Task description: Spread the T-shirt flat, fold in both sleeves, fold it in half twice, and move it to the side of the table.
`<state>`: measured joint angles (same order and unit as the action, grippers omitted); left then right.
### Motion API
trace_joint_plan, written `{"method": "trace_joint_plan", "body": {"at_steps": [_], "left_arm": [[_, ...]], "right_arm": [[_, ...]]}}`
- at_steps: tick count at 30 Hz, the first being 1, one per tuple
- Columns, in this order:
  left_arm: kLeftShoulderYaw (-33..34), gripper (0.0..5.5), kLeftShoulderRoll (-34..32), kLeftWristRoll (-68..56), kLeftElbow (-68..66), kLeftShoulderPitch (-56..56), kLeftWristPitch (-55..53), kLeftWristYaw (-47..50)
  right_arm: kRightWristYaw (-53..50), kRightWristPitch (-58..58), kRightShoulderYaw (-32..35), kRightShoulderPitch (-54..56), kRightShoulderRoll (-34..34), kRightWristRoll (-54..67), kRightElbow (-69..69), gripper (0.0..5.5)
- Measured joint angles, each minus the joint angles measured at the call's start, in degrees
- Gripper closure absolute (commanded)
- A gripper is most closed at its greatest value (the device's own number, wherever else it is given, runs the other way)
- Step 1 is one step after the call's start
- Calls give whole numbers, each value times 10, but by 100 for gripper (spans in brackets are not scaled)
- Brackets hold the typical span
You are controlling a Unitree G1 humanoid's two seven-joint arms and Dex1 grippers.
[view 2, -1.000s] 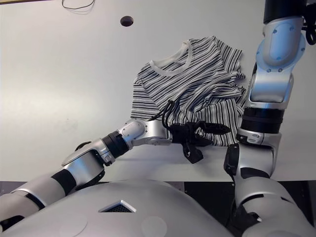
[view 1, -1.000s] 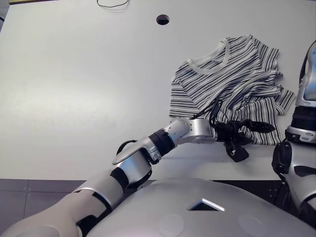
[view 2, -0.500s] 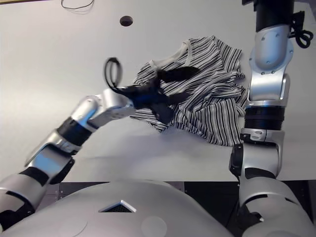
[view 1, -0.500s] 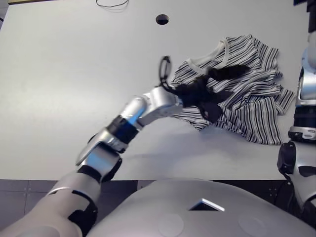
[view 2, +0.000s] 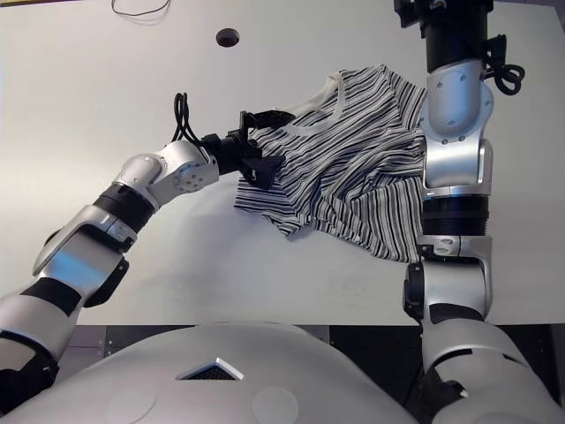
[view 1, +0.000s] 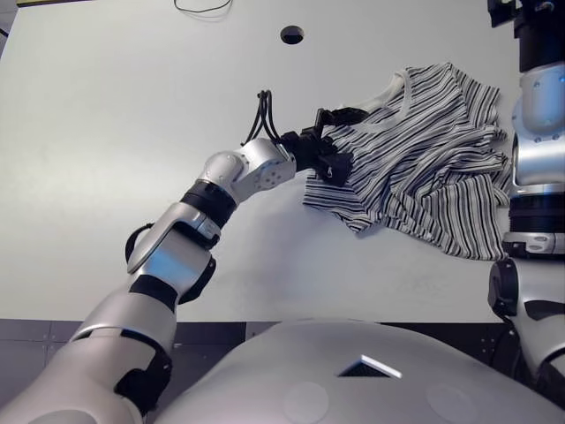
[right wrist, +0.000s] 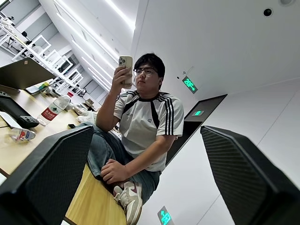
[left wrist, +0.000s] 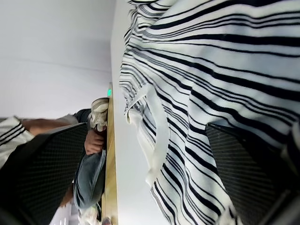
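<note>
Nothing legible anywhere. Green lit signs glow in the room behind, their marks too small to make out. A bottle there bears a red label, likewise unreadable.

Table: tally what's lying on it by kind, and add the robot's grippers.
T-shirt: 1
Cable: 1
Grippers: 2 (left gripper, right gripper)
Total: 4
</note>
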<state>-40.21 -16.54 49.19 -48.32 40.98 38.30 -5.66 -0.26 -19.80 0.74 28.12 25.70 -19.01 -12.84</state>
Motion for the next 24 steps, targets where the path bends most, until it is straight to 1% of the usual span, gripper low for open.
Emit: {"method": "trace_joint_plan", "body": {"at_steps": [3, 6, 9, 11, 15, 17, 18, 21, 22, 23, 24], "left_arm": [[-18, 86, -13, 16, -84, 61, 0, 17], [-42, 86, -32, 55, -180, 122, -62, 56], [-62, 86, -49, 86, -257, 151, -123, 100], [-69, 86, -39, 97, -279, 163, -145, 133], [-75, 86, 1, 102, -298, 195, -184, 198], [-74, 86, 4, 104, -301, 202, -188, 232], [-70, 86, 3, 98, -300, 205, -182, 250], [-24, 86, -10, 55, -277, 211, -124, 335], [-4, 86, -22, 33, -254, 212, -91, 357], [16, 86, -39, 2, -214, 205, -36, 362], [23, 86, -56, -23, -157, 178, 19, 346]], "right_arm": [[9, 1, -7, -11, 1, -3, 27, 129], [26, 7, -24, -39, -1, -11, 55, 129], [44, 13, -42, -64, -4, -12, 78, 129], [50, 14, -55, -70, -10, -13, 79, 129], [62, 23, -68, -85, -24, -13, 94, 129], [68, 27, -71, -101, -24, -13, 108, 129], [70, 27, -71, -108, -24, -12, 115, 129], [74, 34, -70, -125, -24, -11, 132, 129], [74, 35, -69, -128, -25, -11, 137, 129], [74, 36, -67, -129, -25, -11, 141, 129], [73, 38, -61, -127, -25, -11, 144, 129]]}}
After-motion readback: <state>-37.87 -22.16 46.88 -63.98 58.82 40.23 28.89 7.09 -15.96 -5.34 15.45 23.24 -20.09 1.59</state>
